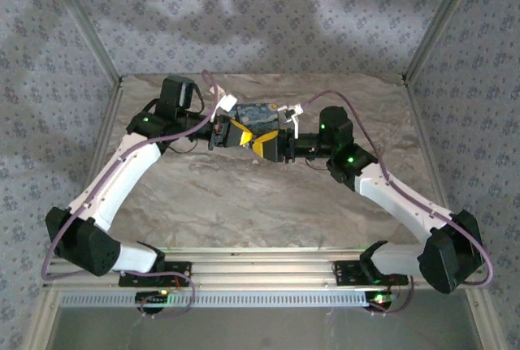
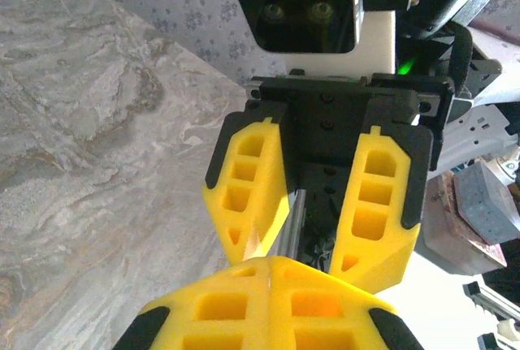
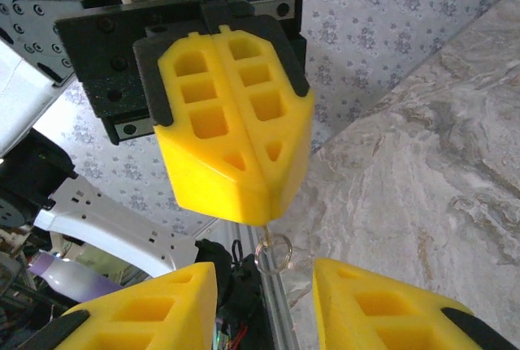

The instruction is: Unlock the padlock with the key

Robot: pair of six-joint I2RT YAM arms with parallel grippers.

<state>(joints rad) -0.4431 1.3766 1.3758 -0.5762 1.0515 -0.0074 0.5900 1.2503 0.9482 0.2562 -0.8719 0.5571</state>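
Handover of the key is judged to be the step in hand. The slim silver metal key [image 2: 290, 220] is pinched at the tips of the left gripper [image 3: 264, 213], whose yellow ribbed fingers are pressed together. Its small wire ring [image 3: 289, 249] dangles just below those tips. The right gripper [image 3: 266, 267] is faced toward the left gripper, its fingers spread either side of the key and apart from it. The grey marbled tabletop [image 1: 244, 204] lies below the left gripper. Where the padlock lies cannot be told. Next, the padlock must be steadied, probably by the left gripper, and the key lined up with its keyway. No brand, label or writing can be read.
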